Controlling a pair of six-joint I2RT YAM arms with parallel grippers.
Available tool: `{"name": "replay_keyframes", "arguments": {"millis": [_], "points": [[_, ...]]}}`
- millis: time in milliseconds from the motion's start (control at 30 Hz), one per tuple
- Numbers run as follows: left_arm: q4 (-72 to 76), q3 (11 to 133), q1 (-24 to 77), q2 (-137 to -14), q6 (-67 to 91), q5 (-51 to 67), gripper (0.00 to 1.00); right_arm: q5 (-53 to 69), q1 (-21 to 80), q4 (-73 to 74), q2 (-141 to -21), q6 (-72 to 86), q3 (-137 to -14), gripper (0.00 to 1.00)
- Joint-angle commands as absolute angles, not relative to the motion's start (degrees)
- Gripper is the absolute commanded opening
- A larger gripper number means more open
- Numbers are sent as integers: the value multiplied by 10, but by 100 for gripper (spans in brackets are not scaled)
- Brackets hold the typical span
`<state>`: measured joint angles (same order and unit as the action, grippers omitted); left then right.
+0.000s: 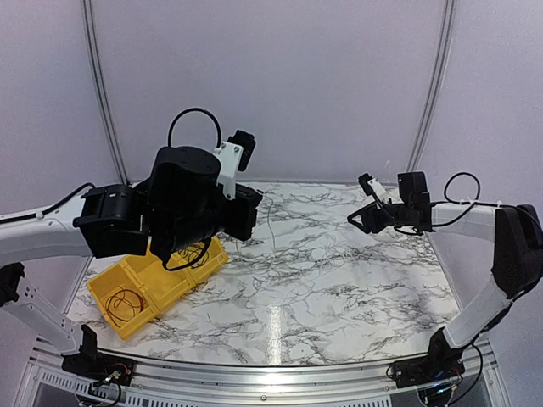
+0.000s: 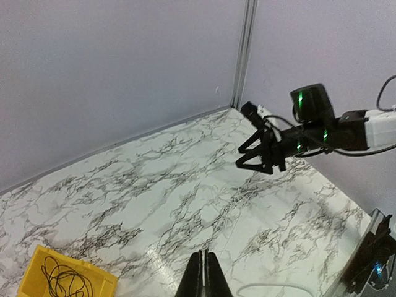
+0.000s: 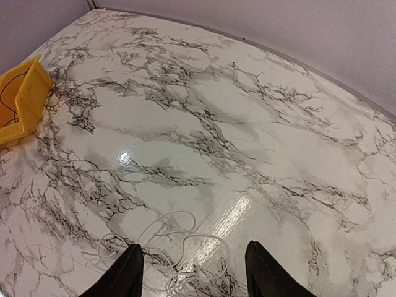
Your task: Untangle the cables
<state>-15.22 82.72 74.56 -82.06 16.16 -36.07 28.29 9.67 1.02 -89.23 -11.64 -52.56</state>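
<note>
A pale white cable tangle (image 3: 179,250) lies on the marble table, its loops spread between the fingers of my right gripper (image 3: 193,272). That gripper is open and hovers just above the tangle; in the top view it (image 1: 366,217) is at the far right. My left gripper (image 2: 204,272) is shut, with a very thin pale cable (image 2: 232,204) running from its tips out over the table toward the right gripper (image 2: 257,158). In the top view the left gripper (image 1: 259,202) is raised at centre left. A black and a reddish-brown cable lie coiled in the yellow bin (image 1: 109,287).
The yellow bin has three compartments, with a black coil (image 1: 127,303) in the back one and a reddish-brown coil in the front one, and stands at the table's left, partly under my left arm. Its corner shows in the right wrist view (image 3: 28,93). Grey walls close off the back and sides.
</note>
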Motion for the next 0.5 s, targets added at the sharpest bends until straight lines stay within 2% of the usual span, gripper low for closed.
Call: {"name": "replay_keyframes", "arguments": {"millis": [0, 133, 467], "points": [[-213, 789, 704, -791, 212, -337, 0, 320, 94, 126, -855, -200, -580, 57], [-230, 751, 654, -763, 243, -319, 0, 312, 94, 186, -814, -241, -599, 59], [-277, 674, 544, -691, 247, -307, 0, 344, 94, 130, -698, -264, -504, 60]]}}
